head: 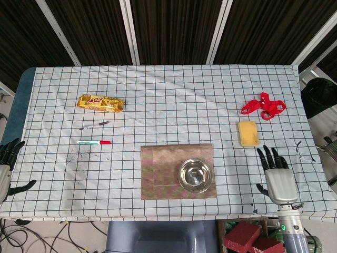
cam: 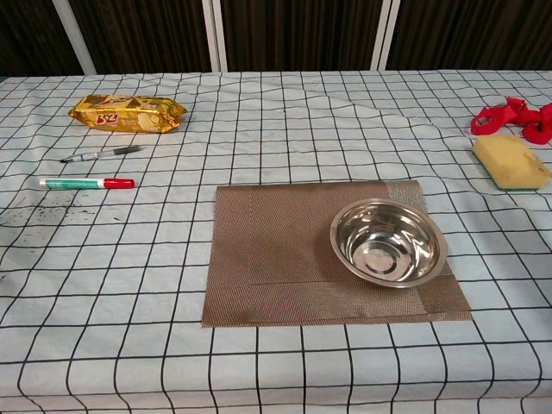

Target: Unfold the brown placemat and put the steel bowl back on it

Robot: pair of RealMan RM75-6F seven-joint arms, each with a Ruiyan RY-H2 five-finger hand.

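The brown woven placemat [head: 168, 171] lies on the checked tablecloth [head: 174, 95] with the round steel bowl [head: 195, 175] standing on its right half, but in the chest view a doubled band shows along the mat's right and near edges, so I judge it folded and the task not yet begun: the bowl must come off, the mat be spread, and the bowl go back. Both hands rest apart from the work, the right hand [head: 276, 174] empty with fingers spread beside the mat, the left hand [head: 9, 167] likewise spread and holding nothing. The left hand is cut by the frame edge, neither hand appears in the chest view, and how many layers the mat has is hard to tell.
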